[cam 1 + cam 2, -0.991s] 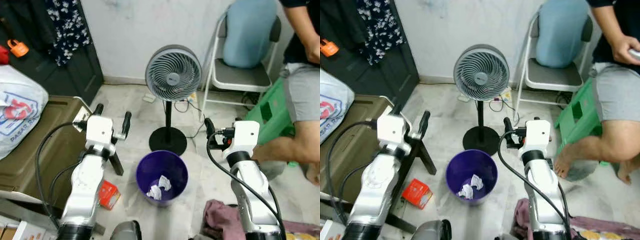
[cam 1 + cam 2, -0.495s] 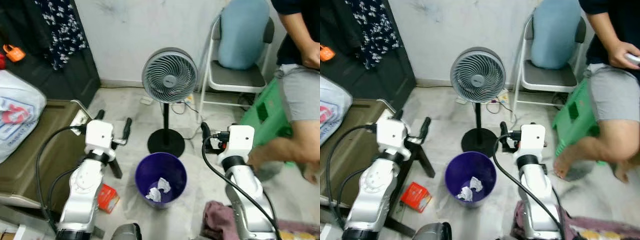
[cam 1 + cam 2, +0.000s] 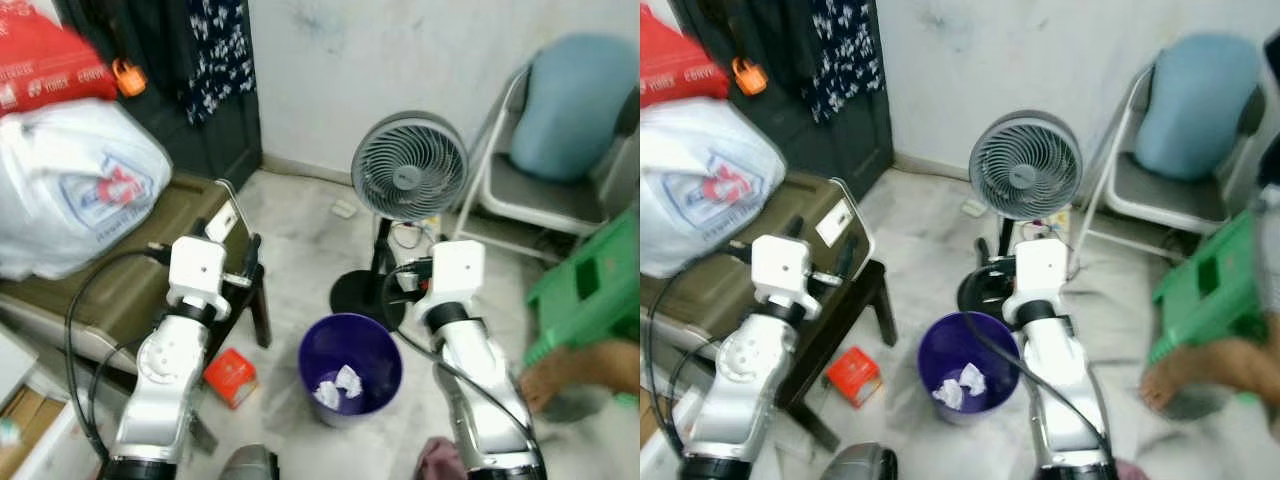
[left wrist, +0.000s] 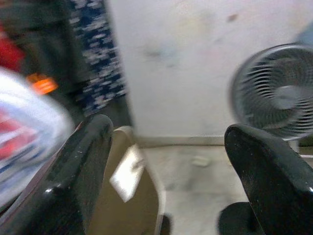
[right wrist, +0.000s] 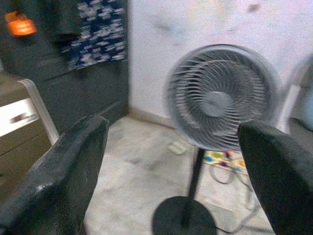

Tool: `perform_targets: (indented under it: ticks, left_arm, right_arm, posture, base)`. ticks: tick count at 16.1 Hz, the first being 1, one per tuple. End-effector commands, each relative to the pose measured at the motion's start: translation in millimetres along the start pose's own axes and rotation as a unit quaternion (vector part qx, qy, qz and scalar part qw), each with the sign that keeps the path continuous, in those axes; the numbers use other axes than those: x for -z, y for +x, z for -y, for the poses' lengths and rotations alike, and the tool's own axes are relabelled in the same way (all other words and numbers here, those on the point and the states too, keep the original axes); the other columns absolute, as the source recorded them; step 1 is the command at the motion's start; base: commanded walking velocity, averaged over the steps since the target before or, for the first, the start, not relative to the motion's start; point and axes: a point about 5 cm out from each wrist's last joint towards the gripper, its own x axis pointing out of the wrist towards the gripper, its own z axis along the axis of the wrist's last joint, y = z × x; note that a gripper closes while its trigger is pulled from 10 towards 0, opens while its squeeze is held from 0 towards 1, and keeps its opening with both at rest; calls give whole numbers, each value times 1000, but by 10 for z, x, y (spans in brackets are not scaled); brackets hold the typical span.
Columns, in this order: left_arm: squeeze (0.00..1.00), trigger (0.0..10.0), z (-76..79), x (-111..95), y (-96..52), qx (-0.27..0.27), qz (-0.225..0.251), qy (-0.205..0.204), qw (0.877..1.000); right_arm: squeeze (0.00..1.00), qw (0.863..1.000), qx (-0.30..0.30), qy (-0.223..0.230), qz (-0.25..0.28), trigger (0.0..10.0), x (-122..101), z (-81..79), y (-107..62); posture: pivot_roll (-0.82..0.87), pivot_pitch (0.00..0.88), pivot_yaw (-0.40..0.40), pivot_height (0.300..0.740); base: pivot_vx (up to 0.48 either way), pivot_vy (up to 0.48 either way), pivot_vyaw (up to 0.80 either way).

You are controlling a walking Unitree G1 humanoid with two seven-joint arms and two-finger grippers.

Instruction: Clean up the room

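Observation:
A purple waste bin (image 3: 350,368) stands on the pale floor between my arms, with crumpled white paper (image 3: 337,384) inside. A small red box (image 3: 231,377) lies on the floor left of the bin, beside a table leg. A pinkish cloth (image 3: 438,466) lies on the floor at the bottom edge. My left gripper (image 3: 232,250) is raised over the table's corner, open and empty; the left wrist view shows its fingers (image 4: 83,161) wide apart. My right gripper (image 3: 985,275) hangs above the bin's far rim, in front of the fan's base, also open and empty.
A grey pedestal fan (image 3: 408,166) stands behind the bin with cables at its foot. On the left an olive table (image 3: 120,290) bears a white plastic bag (image 3: 75,190). At the right are a folding chair (image 3: 560,190), a green stool (image 3: 590,290) and a person's foot (image 3: 570,368).
The whole picture has shifted right and blurred, so the camera has turned left; more of the table and bags shows, less of the person. Both arms stay raised and open.

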Motion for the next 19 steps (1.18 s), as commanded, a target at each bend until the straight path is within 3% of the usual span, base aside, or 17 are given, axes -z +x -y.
perform_targets:
  ticks: [1, 6, 10, 19]
  left_arm:
    - [0, 10000, 10, -33, 12, 0, 4, 2, 1000]
    - [0, 10000, 1, -43, 32, -10, 5, 0, 1000]
    - [0, 10000, -16, -52, 57, -16, 6, 7, 1000]
    - [0, 10000, 5, -77, 84, -10, 9, 18, 1000]
  right_arm:
    - [0, 1000, -1, -6, -1, 10000, -4, 3, 20]
    - [0, 1000, 5, -2, 2, 10000, -9, 11, 38]
    - [0, 1000, 20, -5, -2, 10000, 1, 37, 60]
    - [0, 1000, 16, 1, 0, 10000, -8, 23, 91]
  posture:
    - [-8, 0, 16, 740]
    - [-8, 0, 20, 740]
    - [-9, 0, 24, 740]
    - [-7, 0, 32, 740]
  base:
    - [0, 0, 800]
    - [0, 0, 800]
    - [0, 0, 0]
    - [0, 0, 800]
